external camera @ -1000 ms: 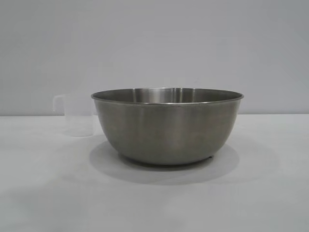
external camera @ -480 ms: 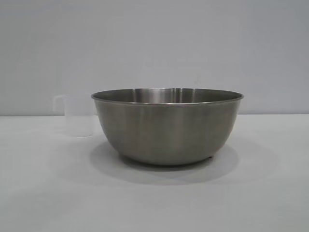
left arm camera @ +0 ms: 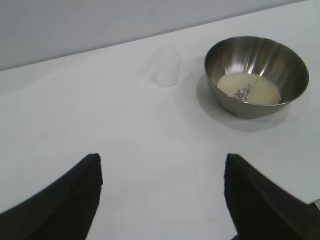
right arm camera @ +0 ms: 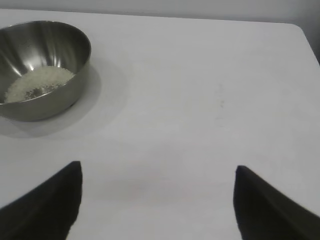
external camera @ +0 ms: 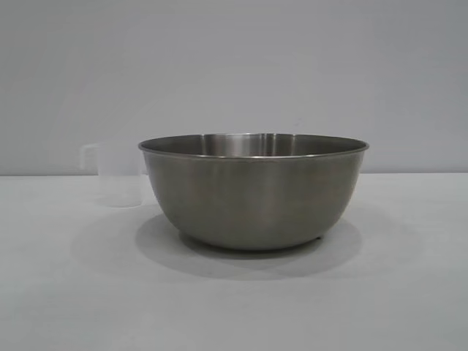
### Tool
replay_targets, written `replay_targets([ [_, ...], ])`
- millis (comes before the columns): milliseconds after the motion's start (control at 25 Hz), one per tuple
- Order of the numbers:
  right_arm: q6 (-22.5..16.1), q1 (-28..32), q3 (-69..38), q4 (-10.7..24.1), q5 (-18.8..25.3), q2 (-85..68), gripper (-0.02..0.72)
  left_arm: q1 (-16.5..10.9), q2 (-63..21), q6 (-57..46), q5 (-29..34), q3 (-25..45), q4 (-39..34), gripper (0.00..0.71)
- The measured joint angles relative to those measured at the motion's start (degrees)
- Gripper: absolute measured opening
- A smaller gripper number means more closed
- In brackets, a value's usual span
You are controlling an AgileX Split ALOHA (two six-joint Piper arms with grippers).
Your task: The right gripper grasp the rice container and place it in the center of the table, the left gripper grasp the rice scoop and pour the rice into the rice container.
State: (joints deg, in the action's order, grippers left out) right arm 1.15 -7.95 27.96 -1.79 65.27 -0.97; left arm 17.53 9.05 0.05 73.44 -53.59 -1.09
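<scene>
Standing upright on the white counter (external camera: 66, 292), the rice container (external camera: 254, 191) sat at the middle of the exterior view, with the rice scoop (external camera: 117, 174) upright just beside it on that view's left, partly hidden behind the bowl's wall. The left wrist view showed the rice (left arm camera: 250, 89) as a pale heap in the bottom of the container, and the clear scoop looked empty. The left gripper (left arm camera: 160, 197) hung well apart from both, its dark fingers (left arm camera: 65, 200) spread wide and holding nothing. The right gripper (right arm camera: 157, 200) hovered over bare counter, away from the container, its fingers (right arm camera: 270, 205) likewise spread wide and empty.
</scene>
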Motion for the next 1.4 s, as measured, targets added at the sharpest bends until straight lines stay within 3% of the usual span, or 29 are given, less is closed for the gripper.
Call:
replay_targets([
  [280,0.00,0.00,0.00,0.00,0.00,0.00,0.566,0.00,-5.16,0.41,0.08,3.23,2.49,0.461],
  [480,0.00,0.00,0.00,0.00,0.00,0.00,0.566,0.00,-9.74,0.54,-0.03,12.76,5.05,0.461],
  [800,0.00,0.00,0.00,0.00,0.00,0.00,0.566,0.00,-10.16,0.66,-7.51,25.02,3.60,0.461],
  [1400,0.00,0.00,0.00,0.00,0.00,0.00,0.566,0.00,-10.16,0.66,-9.12,25.87,2.54,0.461],
])
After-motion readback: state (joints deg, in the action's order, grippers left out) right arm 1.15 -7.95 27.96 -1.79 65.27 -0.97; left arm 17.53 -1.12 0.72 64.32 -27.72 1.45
